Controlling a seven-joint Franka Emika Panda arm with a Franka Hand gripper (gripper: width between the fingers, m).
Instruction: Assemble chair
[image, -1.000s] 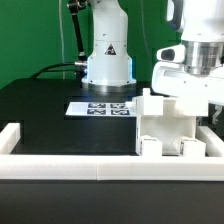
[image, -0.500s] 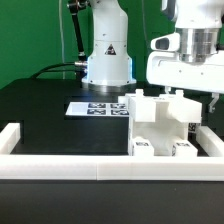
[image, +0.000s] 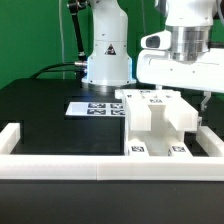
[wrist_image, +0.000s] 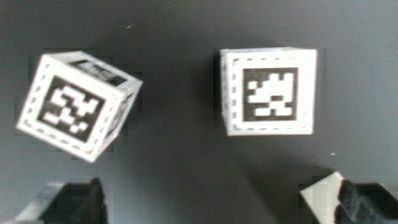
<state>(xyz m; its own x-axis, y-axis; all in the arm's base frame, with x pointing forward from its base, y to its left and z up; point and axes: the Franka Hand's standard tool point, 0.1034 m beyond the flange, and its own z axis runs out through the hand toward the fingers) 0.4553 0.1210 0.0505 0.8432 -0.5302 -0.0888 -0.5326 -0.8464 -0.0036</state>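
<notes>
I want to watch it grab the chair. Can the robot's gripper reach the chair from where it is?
Probably yes. The gripper hangs open just behind the chair, and nothing seems to sit between them.

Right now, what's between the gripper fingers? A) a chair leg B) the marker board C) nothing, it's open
C: in the wrist view the gripper is open, with nothing held between its fingers, and the exterior view shows it behind the chair.
</notes>
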